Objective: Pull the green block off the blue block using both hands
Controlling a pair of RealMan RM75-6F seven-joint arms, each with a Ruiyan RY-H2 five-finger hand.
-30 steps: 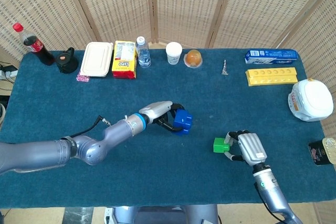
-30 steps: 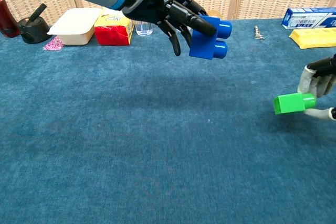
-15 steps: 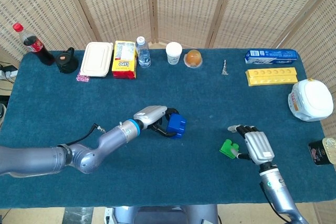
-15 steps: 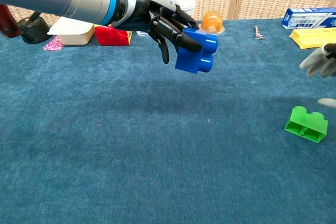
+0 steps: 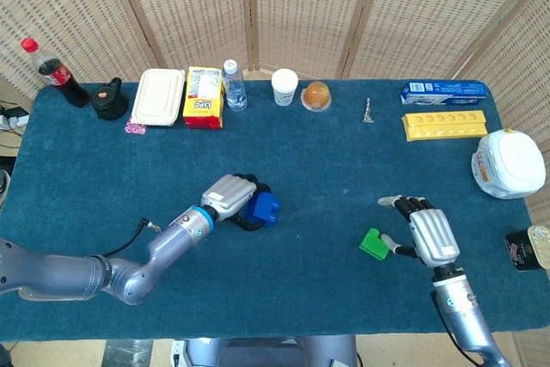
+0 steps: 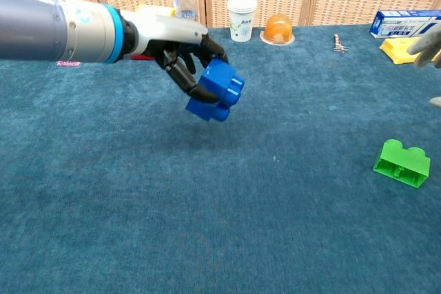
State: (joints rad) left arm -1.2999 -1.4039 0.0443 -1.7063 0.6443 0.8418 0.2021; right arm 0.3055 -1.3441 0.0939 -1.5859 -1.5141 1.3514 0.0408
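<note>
My left hand [image 5: 230, 198] [image 6: 180, 53] grips the blue block [image 5: 261, 209] [image 6: 216, 91] and holds it above the cloth, left of the table's middle. The green block [image 5: 374, 243] [image 6: 402, 163] lies alone on the blue cloth at the right, tipped on its side with its hollow underside showing in the chest view. My right hand [image 5: 427, 231] [image 6: 427, 45] hovers just right of the green block with its fingers spread and nothing in them; only its fingertips show at the chest view's right edge.
Along the far edge stand a cola bottle [image 5: 51, 70], a white lunch box [image 5: 158, 97], a yellow Lipo box [image 5: 204, 96], a water bottle [image 5: 233, 85], a paper cup [image 5: 284, 87], an orange ball [image 5: 316, 94] and a yellow tray [image 5: 445, 124]. A white lidded tub sits far right.
The right hand let go of the green block, which now lies on the cloth, and lifted away with fingers spread. The left hand carried the blue block leftward and lower.
</note>
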